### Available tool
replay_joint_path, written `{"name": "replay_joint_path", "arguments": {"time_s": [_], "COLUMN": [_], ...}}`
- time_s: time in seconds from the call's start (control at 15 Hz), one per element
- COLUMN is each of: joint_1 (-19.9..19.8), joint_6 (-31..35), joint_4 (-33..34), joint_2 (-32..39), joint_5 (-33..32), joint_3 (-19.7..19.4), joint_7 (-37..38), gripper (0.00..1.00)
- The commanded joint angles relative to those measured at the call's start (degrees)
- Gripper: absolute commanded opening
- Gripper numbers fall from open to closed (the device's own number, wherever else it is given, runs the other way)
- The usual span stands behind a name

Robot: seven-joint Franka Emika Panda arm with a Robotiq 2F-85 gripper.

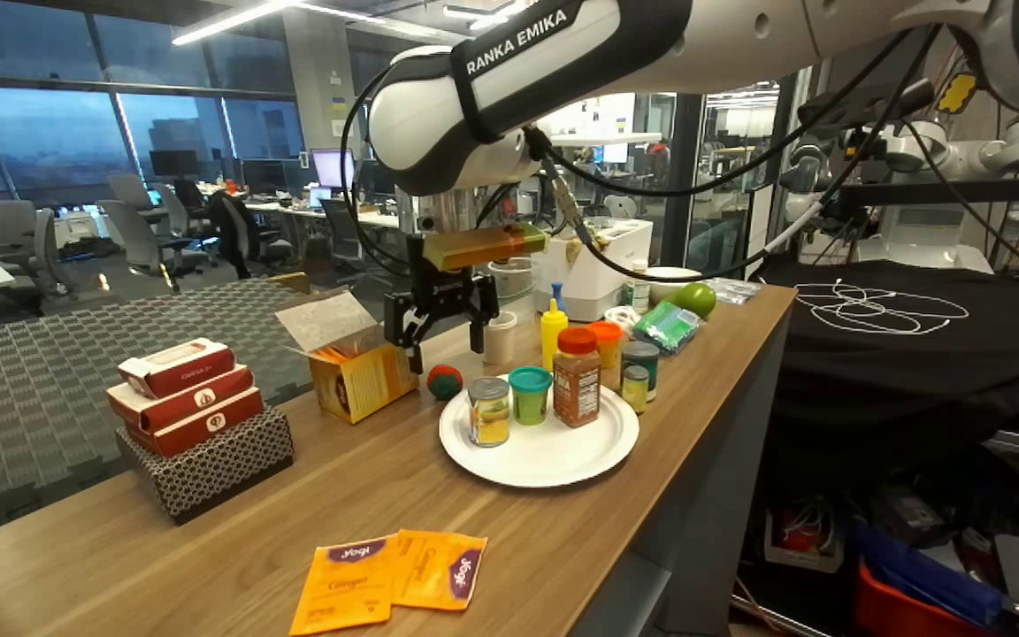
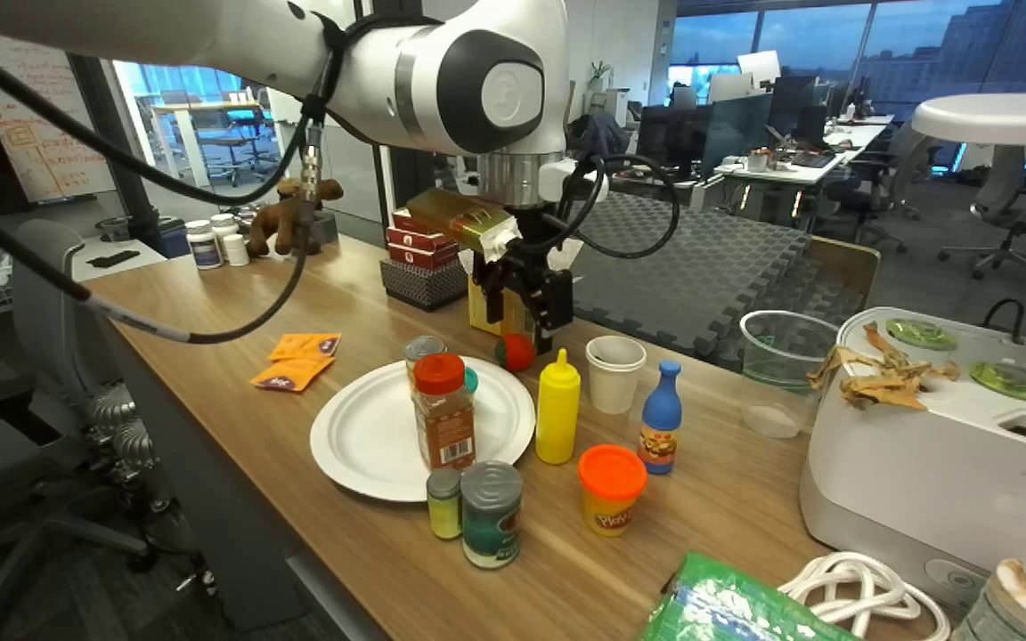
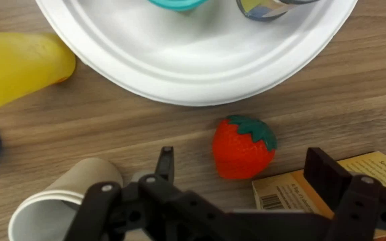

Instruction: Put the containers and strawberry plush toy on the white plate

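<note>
status: task partly complete. done: three containers stand upright on the white plate [image 1: 540,460]; in an exterior view, the yellow-labelled can [image 1: 489,412] is toward 9 o'clock, the teal-lidded jar [image 1: 530,398] toward 11, the red-lidded jar [image 1: 578,379] toward 2. remaining: the strawberry toy [image 1: 445,382] lies on the counter [image 1: 209,566], near the rim but not touching, at 10 o'clock of the plate in an exterior view. the hand [image 1: 446,354] hangs just above it, jaws spread wide, gripping nothing; pickup is judged to be the current step. also off the plate, in an exterior view: the yellow squeeze bottle [image 2: 557,414], just beside the rim at 3 o'clock; the small grey-lidded jar [image 2: 444,507], green can [image 2: 492,521], orange-lidded tub [image 2: 612,499] and blue bottle [image 2: 661,418], between 3 and 6. which of these the task includes cannot be told.
</note>
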Motion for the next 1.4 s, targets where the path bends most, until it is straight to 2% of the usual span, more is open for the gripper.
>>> {"name": "replay_joint_path", "arguments": {"time_s": [0.0, 0.6, 0.73, 1.13, 1.33], "joint_1": [-0.2, -0.8, -0.9, -1.2, -1.2], "joint_6": [-4.3, -6.6, -6.5, -6.4, -6.3], "joint_4": [8.0, 13.3, 13.9, 15.0, 15.1], "joint_2": [4.2, 8.2, 8.7, 9.1, 9.1], "joint_5": [0.9, 1.5, 1.3, 1.0, 0.9], "joint_3": [0.6, 2.0, 1.9, 1.7, 1.7], "joint_7": [-0.1, -0.9, -0.7, -0.5, -0.5], "gripper": [1.0, 1.0, 0.74, 0.28, 0.26]}}
